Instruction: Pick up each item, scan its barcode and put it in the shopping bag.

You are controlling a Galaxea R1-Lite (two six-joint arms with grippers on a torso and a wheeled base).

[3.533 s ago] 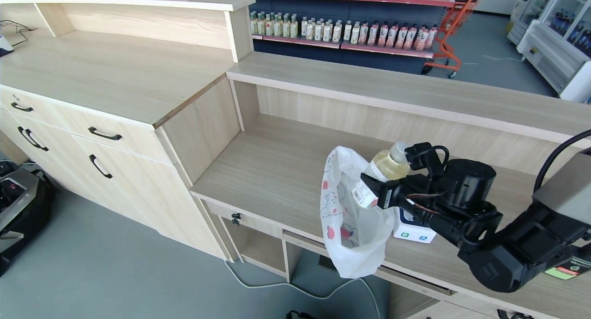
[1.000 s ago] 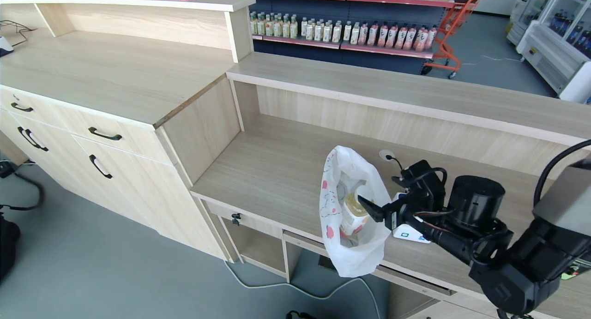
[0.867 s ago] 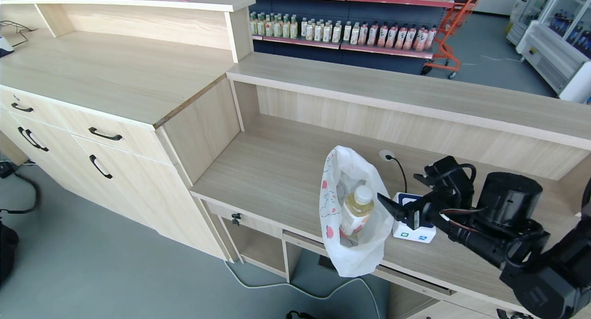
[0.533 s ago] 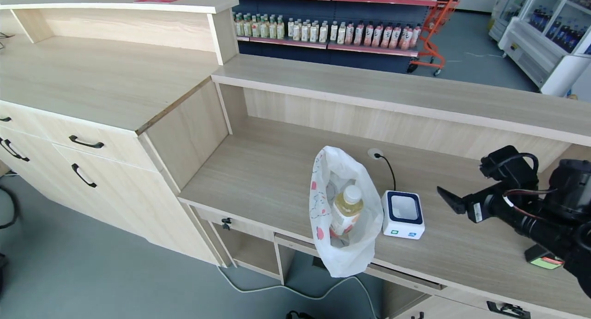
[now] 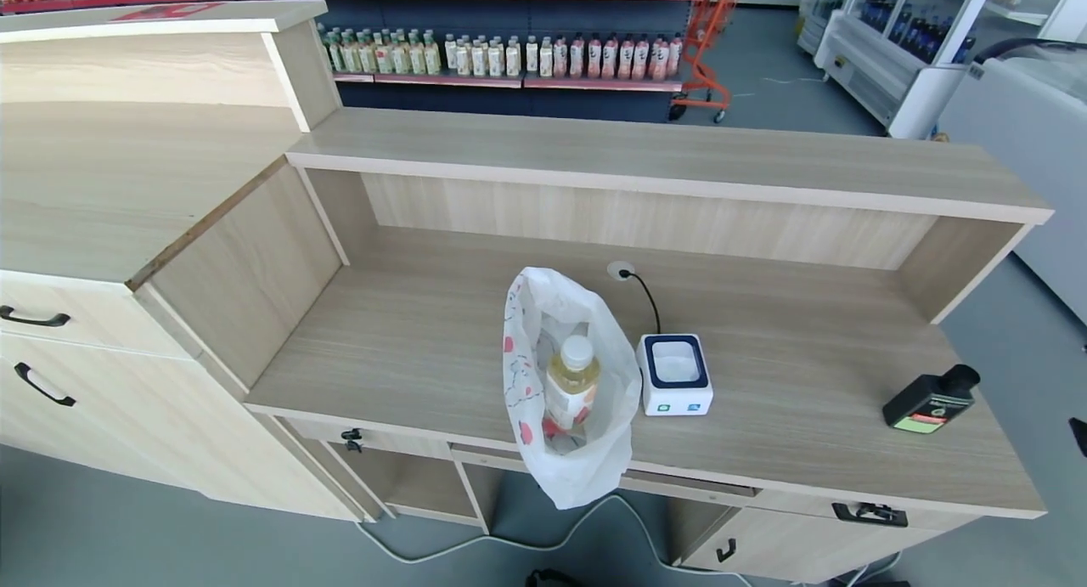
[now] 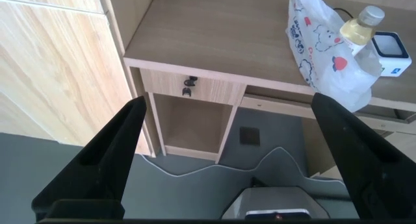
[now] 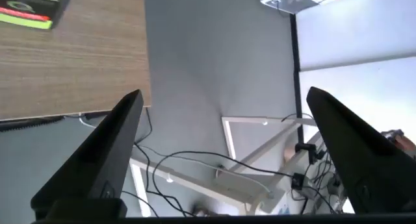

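Left wrist view has my left claw (image 6: 227,159) spread wide with nothing between its fingers, hanging in front of the bench (image 6: 214,29) above the grey floor (image 6: 182,198). Right wrist view has my right claw (image 7: 224,159) just as wide and just as empty, out past the end of the bench, with the dark flat bottle (image 7: 29,10) lying on the wood near that end.

From the head view, the shopping bag (image 5: 526,375) sits in the lower centre of the frame, open-mouthed at the front edge of the bench, its bottom sagging over that edge. A pale yellow drink bottle (image 5: 571,383) with a white cap stands upright inside it. The white scanner (image 5: 675,385) sits just beside the bag, to its right in the frame, and a black cable (image 5: 647,296) runs from it to a round port farther back. The dark flat bottle lies at the lower right, well apart from the scanner. Across the top of the frame run store shelves (image 5: 509,56) of drinks and an orange trolley (image 5: 705,35).
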